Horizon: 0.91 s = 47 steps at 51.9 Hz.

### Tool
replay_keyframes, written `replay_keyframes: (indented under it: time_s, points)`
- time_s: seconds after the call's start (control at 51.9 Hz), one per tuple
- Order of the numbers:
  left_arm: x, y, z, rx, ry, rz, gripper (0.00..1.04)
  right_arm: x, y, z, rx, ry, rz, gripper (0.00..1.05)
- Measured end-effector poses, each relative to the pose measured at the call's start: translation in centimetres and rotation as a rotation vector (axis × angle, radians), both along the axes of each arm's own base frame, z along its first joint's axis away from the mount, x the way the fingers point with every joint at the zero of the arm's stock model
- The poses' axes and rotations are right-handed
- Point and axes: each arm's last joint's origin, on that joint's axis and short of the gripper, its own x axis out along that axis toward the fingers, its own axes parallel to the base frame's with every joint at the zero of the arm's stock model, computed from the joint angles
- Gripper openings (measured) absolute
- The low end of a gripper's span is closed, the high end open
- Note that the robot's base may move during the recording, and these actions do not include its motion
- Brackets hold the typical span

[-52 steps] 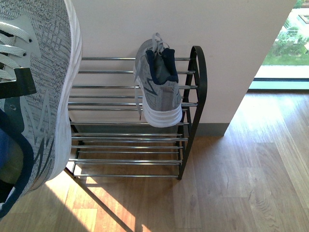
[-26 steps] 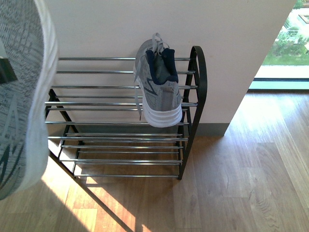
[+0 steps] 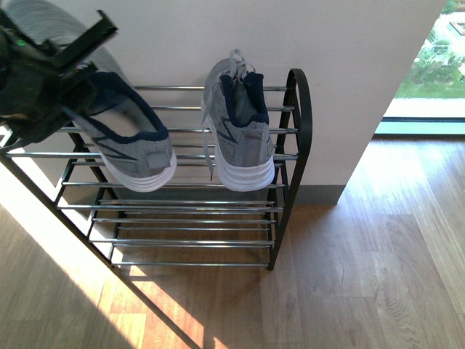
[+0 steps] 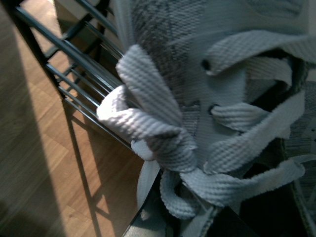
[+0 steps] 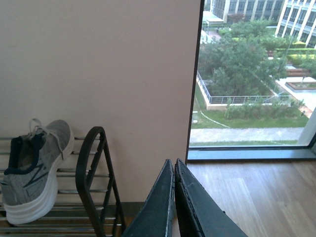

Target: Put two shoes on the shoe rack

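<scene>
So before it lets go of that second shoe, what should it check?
1. Rack upright against the wall: ok.
2. First shoe lying on the top rods, right side: ok.
3. Second shoe over the top rods, left of the first and apart from it: ok.
4. Second shoe's sole resting on the rods: cannot tell.
5. Left claw gripping the second shoe: ok.
6. Right claw shut, empty and off to the rack's right: ok.
</scene>
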Motion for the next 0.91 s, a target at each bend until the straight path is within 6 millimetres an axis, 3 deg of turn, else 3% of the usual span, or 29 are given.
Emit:
replay_keyframes:
  time_s: [0.347,0.829,0.887,0.906]
  points:
    - [7.5,-3.5,-2.8,-0.003,0.121,-0.173,0.02,-0.8,0.0,0.1,0.000,-0.004,0.001,0.01]
    - [14.1,-8.3,-4.4,0.011,0.153,-0.304,0.02,-1.5,0.0,0.0,0.000,-0.004,0.001,0.01]
    - [14.7,-9.3,-4.7,0.023,0.168,-0.323,0.02,-1.7,0.0,0.0,0.000,-0.003,0.001,0.01]
    - [15.9,-11.3,-4.9,0.043,0.182,-0.364,0.02,-2.7,0.0,-0.3,0.000,0.003,-0.002,0.01]
